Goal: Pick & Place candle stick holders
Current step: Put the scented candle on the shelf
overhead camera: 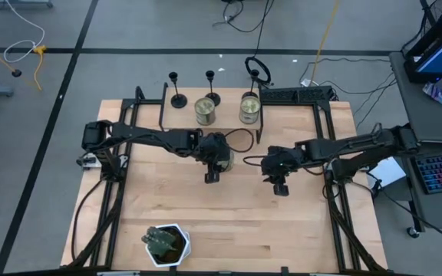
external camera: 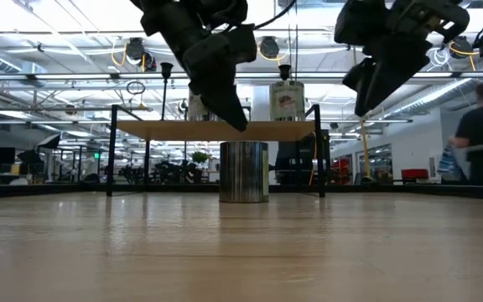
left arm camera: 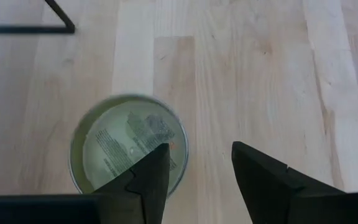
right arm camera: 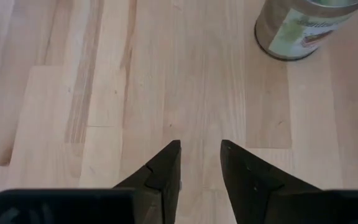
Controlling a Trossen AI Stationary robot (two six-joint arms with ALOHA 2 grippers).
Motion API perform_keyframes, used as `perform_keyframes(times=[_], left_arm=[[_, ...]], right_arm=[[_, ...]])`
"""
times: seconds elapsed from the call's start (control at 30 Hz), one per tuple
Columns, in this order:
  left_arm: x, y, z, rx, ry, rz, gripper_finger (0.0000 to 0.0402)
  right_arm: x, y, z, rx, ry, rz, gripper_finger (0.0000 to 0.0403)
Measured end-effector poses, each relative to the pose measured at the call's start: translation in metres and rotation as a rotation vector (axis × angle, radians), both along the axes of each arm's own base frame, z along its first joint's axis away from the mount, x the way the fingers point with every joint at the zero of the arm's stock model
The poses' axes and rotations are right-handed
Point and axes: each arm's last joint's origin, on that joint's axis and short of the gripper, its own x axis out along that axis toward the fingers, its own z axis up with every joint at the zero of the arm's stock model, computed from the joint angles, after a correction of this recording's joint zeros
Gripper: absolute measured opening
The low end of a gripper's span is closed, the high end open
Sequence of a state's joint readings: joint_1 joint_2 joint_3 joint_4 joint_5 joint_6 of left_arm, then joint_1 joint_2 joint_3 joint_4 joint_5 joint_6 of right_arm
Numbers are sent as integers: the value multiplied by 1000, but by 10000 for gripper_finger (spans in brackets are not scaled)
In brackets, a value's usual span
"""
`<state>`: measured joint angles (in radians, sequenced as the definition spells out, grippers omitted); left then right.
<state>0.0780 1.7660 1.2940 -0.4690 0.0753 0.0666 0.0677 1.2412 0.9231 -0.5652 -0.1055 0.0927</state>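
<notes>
Pale wood made up the worktop [overhead camera: 229, 222], with both dark arms reaching in over its middle. The left gripper [overhead camera: 212, 176] hung above the boards near the centre, its fingers [left arm camera: 148, 180] spread apart and holding nothing; a tin [left arm camera: 128, 144] stood on the wood right under and just beside one fingertip in the left wrist view, and the low view showed that tin [external camera: 243, 171] upright on the worktop below the raised gripper [external camera: 235, 117]. The right gripper [overhead camera: 282, 188] hovered a little to the right of it, well clear of the surface, its fingers [right arm camera: 163, 171] parted by a narrow gap and empty. Its wrist view showed bare boards and, farther off, the same tin [right arm camera: 300, 28]. Three black holders [overhead camera: 178, 90] [overhead camera: 212, 88] stood upright on a raised shelf [overhead camera: 148, 103] at the far edge of the worktop, side by side but apart, each on its round base. On the same shelf, in front of the middle and right holders, stood two tins [overhead camera: 205, 110] [overhead camera: 249, 108]. All three holders were well away from either gripper. A white pot [overhead camera: 166, 244] with a plant sat at the near edge, left of centre. At the right edge of the low view a person [external camera: 475, 138] showed in the room behind.
</notes>
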Motion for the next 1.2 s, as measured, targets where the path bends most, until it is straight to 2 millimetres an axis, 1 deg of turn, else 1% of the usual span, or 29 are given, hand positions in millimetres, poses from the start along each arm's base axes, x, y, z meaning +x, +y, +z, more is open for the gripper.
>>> perform_keyframes(times=[0.2,0.3,0.47,0.67,0.77,0.87,1.2], left_arm=[[0,0,-4,-13,10,15,177],[4,0,-11,-14,16,14,177],[10,1,-31,-4,65,17,177],[8,2,-29,65,69,42,171],[8,3,-26,63,57,37,150],[7,2,-28,62,81,37,123],[5,2,-28,48,95,55,19]], right_arm=[[-16,-1,-4,6,-75,-1,105],[-21,-1,-5,9,-116,0,105],[-27,-2,-7,10,-143,-1,105],[-29,-2,-11,11,-146,-1,105],[-30,-2,-14,10,-137,-1,105],[-31,-2,-17,9,-130,-1,105],[-32,-2,-18,9,-127,-1,105]])
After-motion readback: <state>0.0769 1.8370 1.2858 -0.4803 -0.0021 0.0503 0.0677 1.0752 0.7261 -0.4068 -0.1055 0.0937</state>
